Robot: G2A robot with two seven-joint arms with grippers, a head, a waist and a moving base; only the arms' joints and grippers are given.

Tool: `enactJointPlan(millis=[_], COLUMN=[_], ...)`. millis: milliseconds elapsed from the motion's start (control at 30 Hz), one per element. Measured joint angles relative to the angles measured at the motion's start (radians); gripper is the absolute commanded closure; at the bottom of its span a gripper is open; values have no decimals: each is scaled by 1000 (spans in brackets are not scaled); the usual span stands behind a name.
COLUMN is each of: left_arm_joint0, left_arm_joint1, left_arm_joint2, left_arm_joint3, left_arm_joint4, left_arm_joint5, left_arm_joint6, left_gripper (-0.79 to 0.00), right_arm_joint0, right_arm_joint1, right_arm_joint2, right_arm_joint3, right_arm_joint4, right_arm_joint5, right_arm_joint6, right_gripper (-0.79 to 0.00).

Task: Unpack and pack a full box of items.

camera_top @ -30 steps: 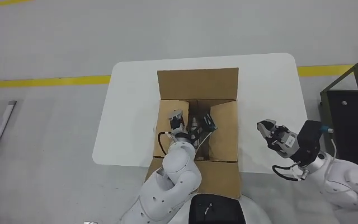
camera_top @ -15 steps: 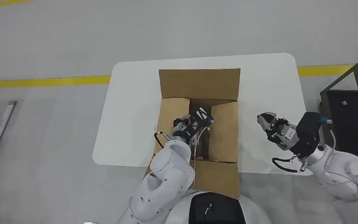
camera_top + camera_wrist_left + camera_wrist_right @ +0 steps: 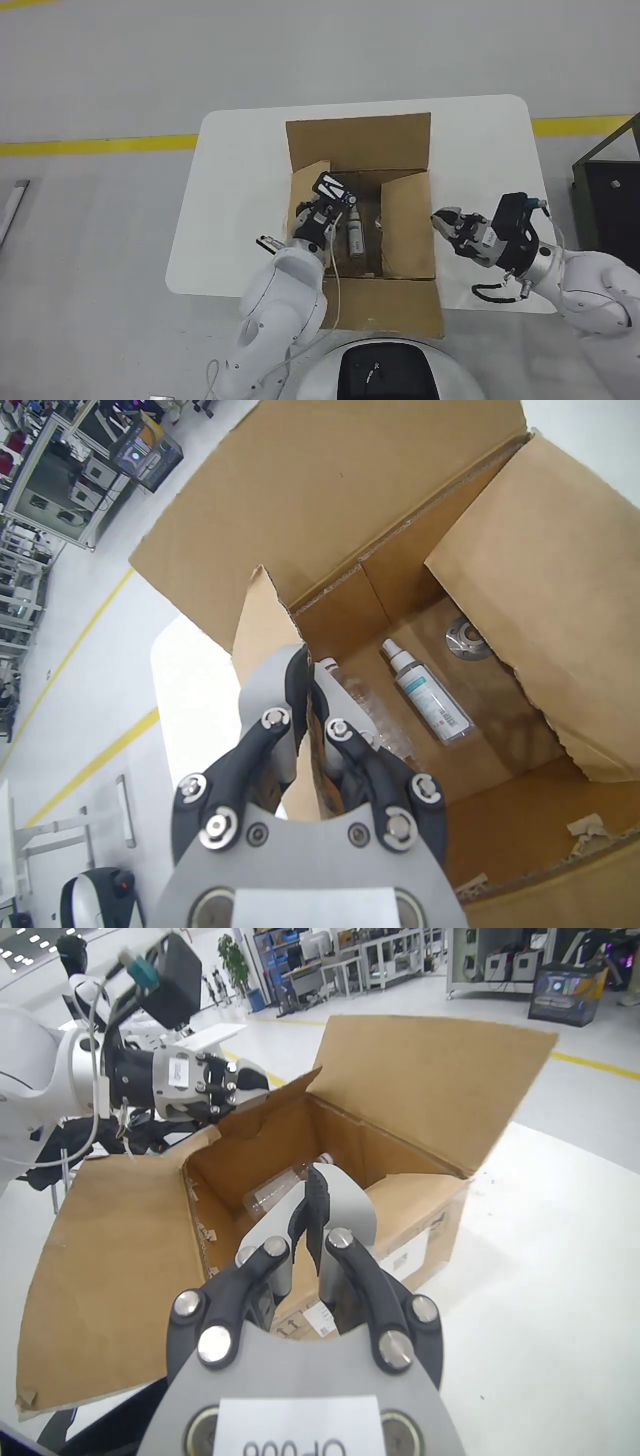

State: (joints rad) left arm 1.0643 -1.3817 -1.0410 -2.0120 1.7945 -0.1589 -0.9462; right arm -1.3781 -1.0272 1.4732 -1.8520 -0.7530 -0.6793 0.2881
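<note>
Sitting on the white tabletop [image 3: 230, 200], the brown cardboard box [image 3: 358, 148] is open. The left claw [image 3: 307, 665] pinches the left side flap [image 3: 260, 640], I'd guess to keep the inside reachable. The right claw [image 3: 312, 1198] hovers pressed together and empty, just beside the box. On the box floor lie a clear plastic bottle [image 3: 360, 700], a white spray bottle [image 3: 425, 695] and a small round metal flange [image 3: 467, 640].

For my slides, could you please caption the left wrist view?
Left gripper pinches a flap of the box; inside lie a spray bottle, clear bottle and metal flange.
</note>
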Motion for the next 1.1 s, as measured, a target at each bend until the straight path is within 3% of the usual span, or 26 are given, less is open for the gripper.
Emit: enactJointPlan(millis=[33, 67, 100, 133, 700, 1100], left_arm_joint0=[2, 5, 8, 12, 54, 58], left_arm_joint1=[0, -1, -1, -1, 12, 18], left_arm_joint2=[-4, -9, -14, -19, -144, -291], left_arm_joint3=[-7, -16, -21, -26, -80, 13], left_arm_joint4=[0, 2, 6, 10, 255, 276], left_arm_joint5=[0, 4, 9, 15, -5, -26], left_arm_joint6=[1, 5, 9, 15, 28, 20], left_gripper=[0, -148, -391, -785, -785, -785], right_arm_joint0=[9, 22, 31, 39, 61, 40], right_arm_joint1=[-1, -1, -2, -2, -1, 1], right_arm_joint2=[-13, -28, -36, -44, -47, -35], right_arm_joint3=[7, 17, 24, 29, 31, 36], right_arm_joint4=[0, 0, -3, -10, -14, -16], right_arm_joint5=[2, 6, 11, 17, 43, 41], right_arm_joint6=[16, 34, 47, 59, 55, 29], right_gripper=[0, 0, 0, 0, 0, 0])
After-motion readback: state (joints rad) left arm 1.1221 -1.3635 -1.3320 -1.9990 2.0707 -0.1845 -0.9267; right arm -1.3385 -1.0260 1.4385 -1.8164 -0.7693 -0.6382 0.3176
